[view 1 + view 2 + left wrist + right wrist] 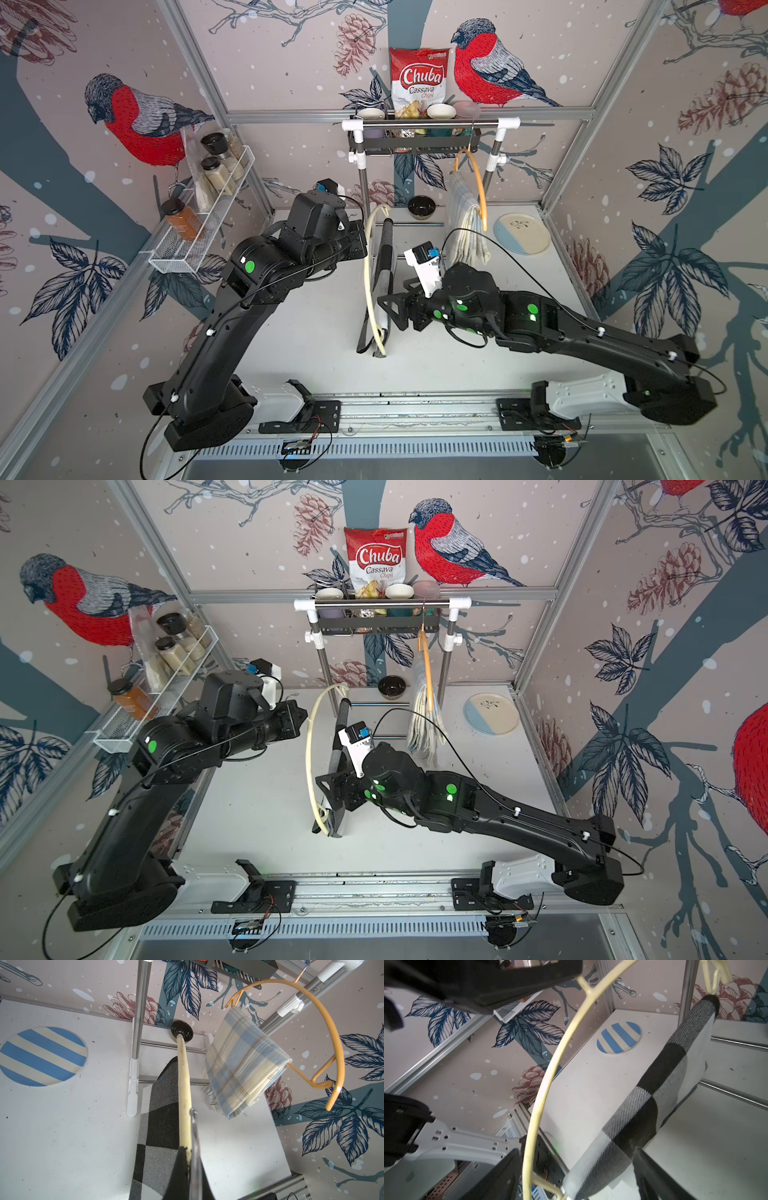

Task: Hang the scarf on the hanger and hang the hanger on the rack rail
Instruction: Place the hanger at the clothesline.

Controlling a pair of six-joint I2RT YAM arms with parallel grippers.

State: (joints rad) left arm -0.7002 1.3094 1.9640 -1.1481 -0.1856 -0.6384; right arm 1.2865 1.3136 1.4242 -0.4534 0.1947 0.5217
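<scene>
A cream wire hanger (368,257) (309,746) is held up above the table, its arc toward the left arm. My left gripper (362,240) (188,1153) is shut on the hanger (185,1088) at its top. A black, grey and white checked scarf (384,257) (337,746) (162,1126) lies draped over the hanger's lower bar and hangs down toward the table. My right gripper (386,307) (577,1153) is open at the hanger's low end. One of its jaws is beside the cream arc (544,1084) and the other beside the scarf (643,1105).
At the back stands a clothes rail (432,123) with an orange hanger (478,183) carrying a pale plaid cloth (461,224). A black bowl (421,206) and a plate (521,232) lie near it, a striped plate (41,1055) to the left. A wire spice rack (199,232) juts from the left wall.
</scene>
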